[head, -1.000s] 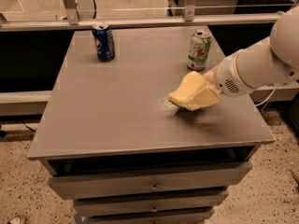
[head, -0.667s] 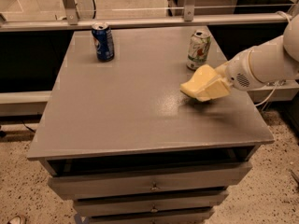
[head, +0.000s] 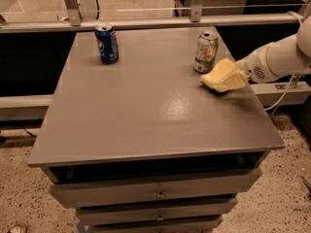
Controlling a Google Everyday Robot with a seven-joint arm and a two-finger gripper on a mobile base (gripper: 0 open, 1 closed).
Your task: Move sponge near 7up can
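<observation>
Clearly, in your one camera view the gripper (head: 236,77) reaches in over the table's right edge with its fingers clamped on the sponge (head: 217,77). You can judge that grip from how the sponge hangs tilted at the arm's tip, with a shadow under it, rather than lying flat. It is held low over the table (head: 146,110), just beside the 7up can (head: 206,51) on the can's near-right side, and as far as you can see the two are not touching. That low height probably suits a short set-down right there. The blue can (head: 106,43) stands well apart at the far left. The fingers look pale yellow and curved, and mostly hide the sponge, with only a dark edge of it showing under them.
</observation>
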